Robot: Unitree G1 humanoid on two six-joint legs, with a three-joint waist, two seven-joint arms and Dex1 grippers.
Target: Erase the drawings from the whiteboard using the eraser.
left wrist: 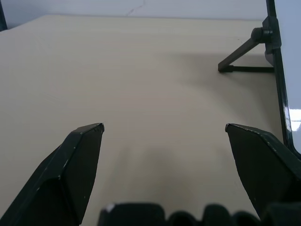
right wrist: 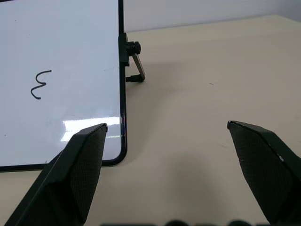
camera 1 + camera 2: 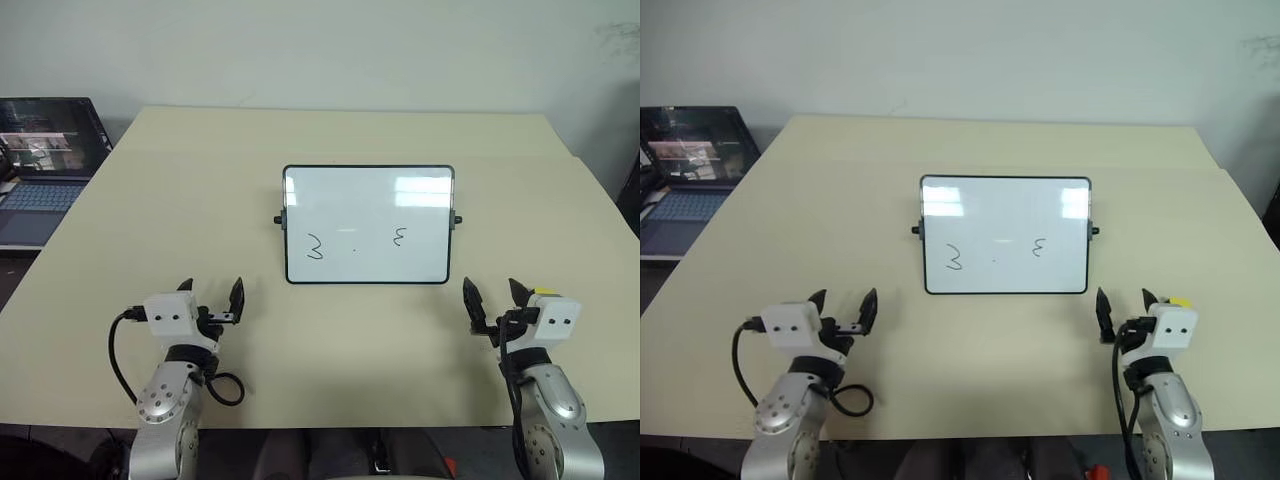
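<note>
The whiteboard (image 3: 368,225) stands propped at the middle of the cream surface (image 3: 200,200), a black knob at each side; the drawings (image 3: 316,248), two squiggles and a tiny dot between, sit low on its face; the left claw (image 3: 212,299) hovers near the front edge, fingers spread wide, nothing between them; the right claw (image 3: 492,297) hovers opposite, just as wide and empty; the eraser (image 3: 543,292), a sliver of yellow, peeks out just beside the right wrist, near the front right corner; a laptop (image 3: 45,160) sits off the surface's far left corner.
</note>
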